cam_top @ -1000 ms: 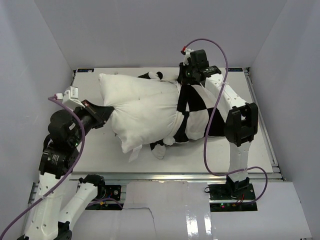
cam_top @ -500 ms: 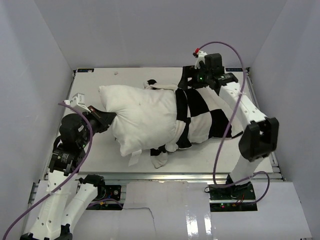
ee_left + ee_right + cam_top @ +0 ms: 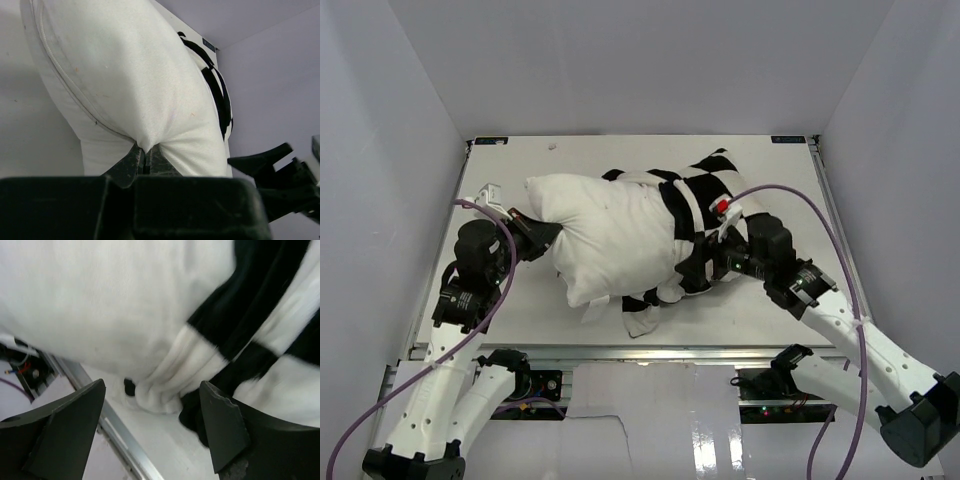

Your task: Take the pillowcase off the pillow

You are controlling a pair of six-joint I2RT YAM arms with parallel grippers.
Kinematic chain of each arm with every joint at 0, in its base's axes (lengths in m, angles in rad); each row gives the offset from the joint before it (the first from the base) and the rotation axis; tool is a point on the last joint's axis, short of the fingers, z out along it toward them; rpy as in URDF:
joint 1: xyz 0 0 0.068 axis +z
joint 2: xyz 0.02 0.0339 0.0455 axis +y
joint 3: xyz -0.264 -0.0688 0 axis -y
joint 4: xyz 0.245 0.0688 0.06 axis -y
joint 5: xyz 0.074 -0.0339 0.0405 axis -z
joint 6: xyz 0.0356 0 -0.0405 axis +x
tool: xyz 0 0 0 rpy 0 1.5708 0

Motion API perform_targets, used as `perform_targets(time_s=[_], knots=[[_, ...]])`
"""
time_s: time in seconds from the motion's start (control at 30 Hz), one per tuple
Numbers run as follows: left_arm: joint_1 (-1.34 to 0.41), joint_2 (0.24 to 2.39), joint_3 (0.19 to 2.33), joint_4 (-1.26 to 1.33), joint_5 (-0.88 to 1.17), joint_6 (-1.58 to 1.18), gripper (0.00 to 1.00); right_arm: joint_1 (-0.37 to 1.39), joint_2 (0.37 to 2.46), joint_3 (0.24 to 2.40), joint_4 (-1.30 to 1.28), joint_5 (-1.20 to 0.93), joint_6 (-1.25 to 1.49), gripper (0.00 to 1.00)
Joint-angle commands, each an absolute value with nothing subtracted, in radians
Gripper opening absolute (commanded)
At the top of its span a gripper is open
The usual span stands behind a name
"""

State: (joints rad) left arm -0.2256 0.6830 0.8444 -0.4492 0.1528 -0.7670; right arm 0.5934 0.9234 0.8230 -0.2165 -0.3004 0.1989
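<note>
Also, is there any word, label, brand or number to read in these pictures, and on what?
None can be read. The pillow and the checkered pillowcase show no print; the small white tag at the pillow's near corner is too small to tell.

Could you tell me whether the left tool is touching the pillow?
Touching. The left wrist view shows the left tool shut on a pinched fold of the pillow.

White table (image 3: 520, 300) bearing pillow (image 3: 610, 235) and pillowcase (image 3: 705, 180)
</note>
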Motion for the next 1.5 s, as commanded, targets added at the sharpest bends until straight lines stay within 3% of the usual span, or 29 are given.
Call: perform_targets(time_s=[0.0, 0.17, 0.5, 0.57, 0.63, 0.67, 0.73, 1.0, 1.23, 1.3, 1.4, 1.47], knots=[[-0.225, 0.681, 0.850, -0.354, 0.215, -0.801, 0.00, 0.666, 0.830, 0.727, -0.201, -0.201, 0.245, 0.81], [-0.225, 0.701, 0.874, -0.351, 0.253, -0.813, 0.00, 0.698, 0.845, 0.618, -0.138, -0.189, 0.270, 0.77], [-0.225, 0.781, 0.910, -0.327, 0.377, -0.844, 0.00, 0.839, 1.095, 0.624, -0.041, 0.165, 0.325, 0.70], [-0.225, 0.778, 0.933, -0.336, 0.368, -0.835, 0.00, 0.839, 1.126, 0.614, -0.038, 0.274, 0.357, 0.62], [-0.224, 0.785, 0.985, -0.408, 0.333, -0.812, 0.00, 0.839, 1.164, 0.592, -0.043, 0.339, 0.402, 0.42], [-0.224, 0.810, 1.061, -0.467, 0.303, -0.784, 0.00, 0.839, 1.175, 0.578, -0.040, 0.383, 0.414, 0.14], [-0.224, 0.840, 1.150, -0.524, 0.276, -0.756, 0.00, 0.824, 1.175, 0.569, -0.044, 0.423, 0.451, 0.08], [-0.224, 1.011, 1.515, -0.680, 0.291, -0.729, 0.00, 0.648, 1.086, 0.483, -0.051, 0.537, 0.541, 0.08], [-0.224, 1.095, 1.666, -0.798, 0.275, -0.672, 0.00, 0.349, 1.054, 0.434, -0.014, 0.402, 0.514, 0.08], [-0.224, 1.089, 1.651, -0.792, 0.279, -0.666, 0.00, 0.296, 1.068, 0.431, -0.012, 0.368, 0.490, 0.08], [-0.224, 0.961, 1.391, -0.593, 0.406, -0.699, 0.00, 0.265, 1.048, 0.451, -0.051, 0.293, 0.462, 0.08], [-0.224, 0.887, 1.206, -0.540, 0.429, -0.721, 0.00, 0.275, 0.975, 0.446, -0.032, 0.134, 0.425, 0.08]])
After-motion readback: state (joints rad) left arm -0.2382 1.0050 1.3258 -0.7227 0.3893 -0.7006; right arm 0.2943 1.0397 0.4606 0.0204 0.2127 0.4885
